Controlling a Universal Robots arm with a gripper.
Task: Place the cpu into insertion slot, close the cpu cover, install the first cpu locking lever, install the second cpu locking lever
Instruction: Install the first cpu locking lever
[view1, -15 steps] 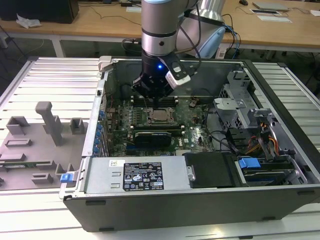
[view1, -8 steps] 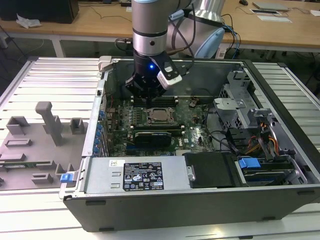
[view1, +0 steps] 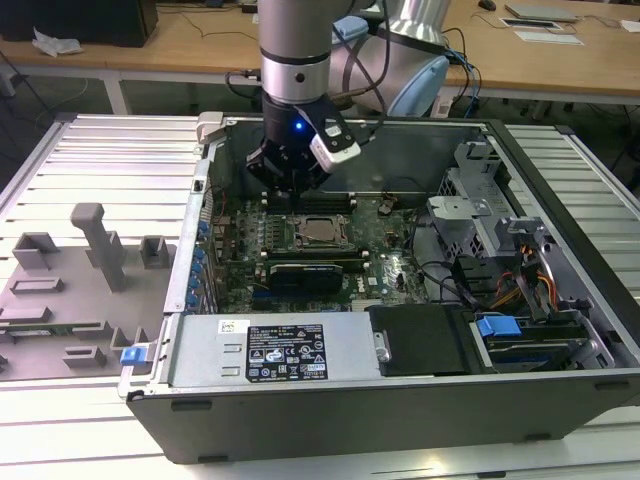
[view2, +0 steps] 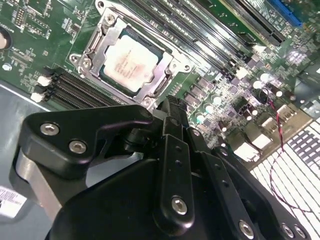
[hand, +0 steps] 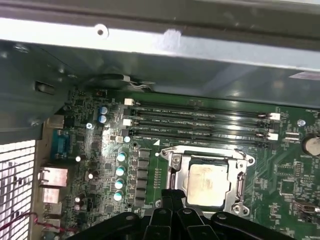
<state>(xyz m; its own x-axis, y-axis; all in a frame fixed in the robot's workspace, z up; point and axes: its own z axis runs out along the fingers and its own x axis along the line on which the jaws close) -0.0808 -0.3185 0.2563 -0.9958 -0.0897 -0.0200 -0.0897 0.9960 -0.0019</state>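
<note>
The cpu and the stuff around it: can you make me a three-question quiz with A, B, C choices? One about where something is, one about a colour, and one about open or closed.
1. Where is the cpu?
A on the wooden desk
B in the insertion slot
C on the grey tray outside the case

2. What colour is the light on the arm?
A red
B yellow
C blue

3. How is the cpu cover?
A down flat around the chip
B standing up open
C lying off the board

Answers:
1. B, both wrist views show it seated in the slot.
2. C, it glows blue in the exterior view.
3. A, its silver frame lies flat around the chip.
</note>
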